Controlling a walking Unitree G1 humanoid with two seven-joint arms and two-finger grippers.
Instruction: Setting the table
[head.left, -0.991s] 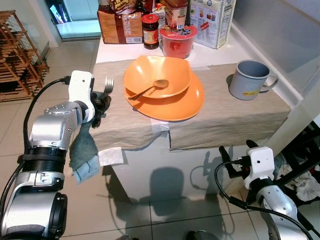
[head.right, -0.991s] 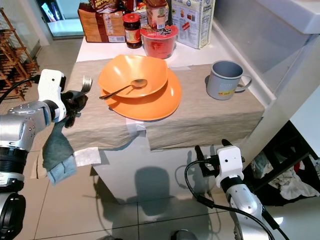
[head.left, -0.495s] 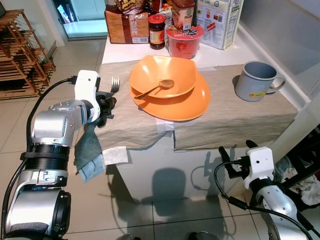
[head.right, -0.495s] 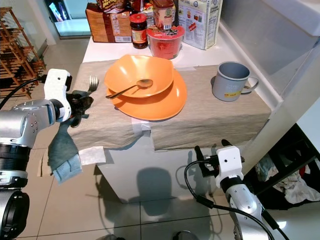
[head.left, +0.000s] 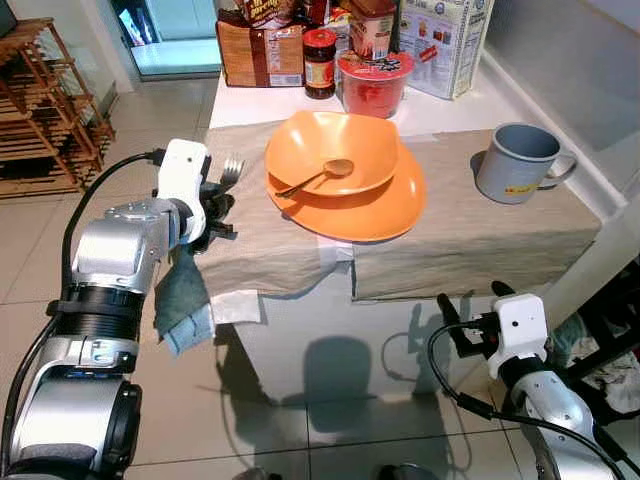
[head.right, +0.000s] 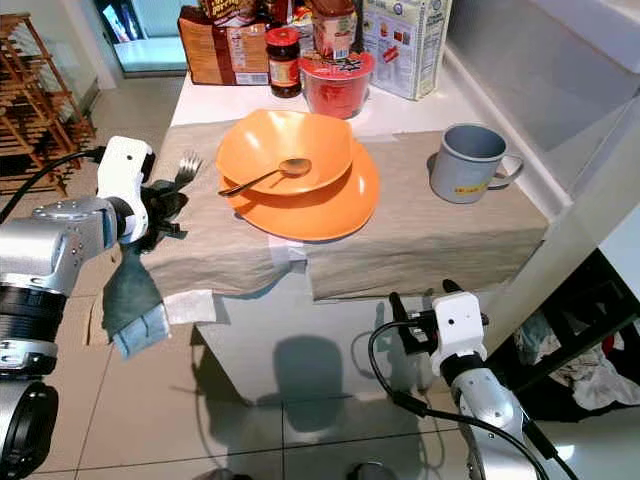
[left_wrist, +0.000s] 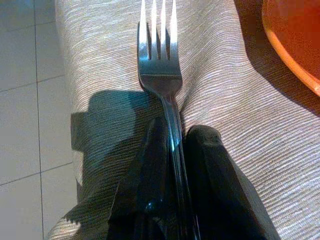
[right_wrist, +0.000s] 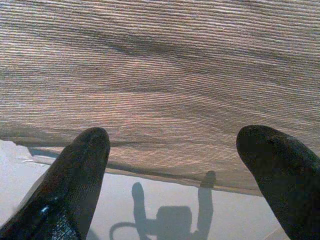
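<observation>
Left end effector (left_wrist: 172, 150) pinching a shiny metal fork (left_wrist: 161, 60) over the ribbed beige cloth (head.left: 260, 240), beside the glossy orange plate (head.left: 370, 205). Right end effector (right_wrist: 175, 150) spread wide, low by the bench.

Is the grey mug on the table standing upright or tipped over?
Upright. The grey mug sits on the table runner with its open mouth up and handle out sideways.

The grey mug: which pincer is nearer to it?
Right. The right pincer hangs open below the table edge, in front of the grey mug. The left pincer, clamping the fork, is across the orange plate.
</observation>
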